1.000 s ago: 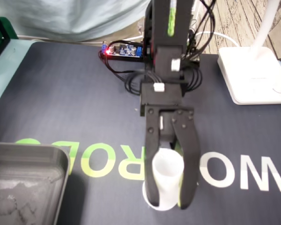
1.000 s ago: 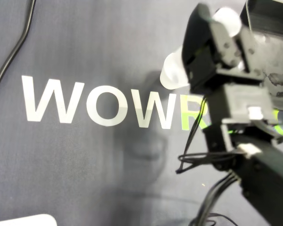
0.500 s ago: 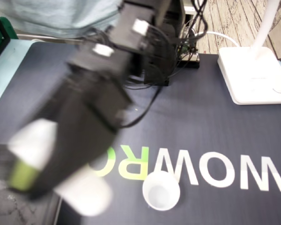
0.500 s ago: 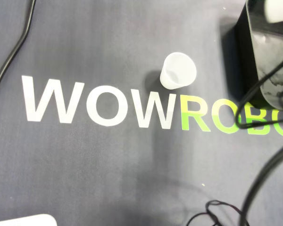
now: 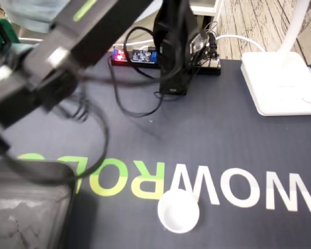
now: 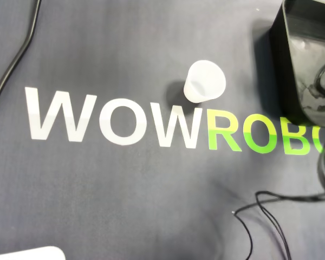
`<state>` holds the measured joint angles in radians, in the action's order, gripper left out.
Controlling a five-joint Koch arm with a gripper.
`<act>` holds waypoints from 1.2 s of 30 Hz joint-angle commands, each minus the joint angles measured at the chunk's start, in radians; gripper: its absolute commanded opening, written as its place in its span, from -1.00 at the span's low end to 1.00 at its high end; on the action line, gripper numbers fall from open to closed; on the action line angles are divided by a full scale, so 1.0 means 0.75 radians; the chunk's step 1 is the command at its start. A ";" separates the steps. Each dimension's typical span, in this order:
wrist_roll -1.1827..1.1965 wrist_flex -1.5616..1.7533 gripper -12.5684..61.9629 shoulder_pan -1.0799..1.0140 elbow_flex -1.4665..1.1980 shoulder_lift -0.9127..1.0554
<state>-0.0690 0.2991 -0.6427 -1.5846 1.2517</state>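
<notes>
Fingers: outside both views; whether they were wide, narrow or holding anything could not be told.
Arm point(image 5: 67, 46): blurred, stretched toward the left edge of the fixed view, above the tray point(image 5: 26, 171).
Cup point(image 5: 178, 210): white, upright, mouth up, alone on the mat point(image 5: 238, 140), at the printed letters W and R.
Tray: dark, near the cup, not touching it.

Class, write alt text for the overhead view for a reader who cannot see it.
A small white plastic cup stands upright on a dark grey mat, above its white-and-green lettering. A black tray sits at top right; thin black wires loop at lower right.
</notes>
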 commanded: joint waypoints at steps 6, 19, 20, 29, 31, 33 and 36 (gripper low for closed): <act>0.691 0.027 -0.58 -0.008 0.129 -0.104; 1.458 0.065 -0.58 0.025 0.335 -0.423; 1.495 0.065 -0.58 0.029 0.337 -0.436; 1.477 0.098 -0.58 0.057 0.350 -0.466; 1.278 0.096 -0.58 0.074 0.358 -0.382; 1.064 0.086 -0.58 0.100 0.319 -0.292; 0.720 0.084 -0.58 0.133 0.215 -0.145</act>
<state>0.6243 0.3022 -0.5538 -1.4435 1.0339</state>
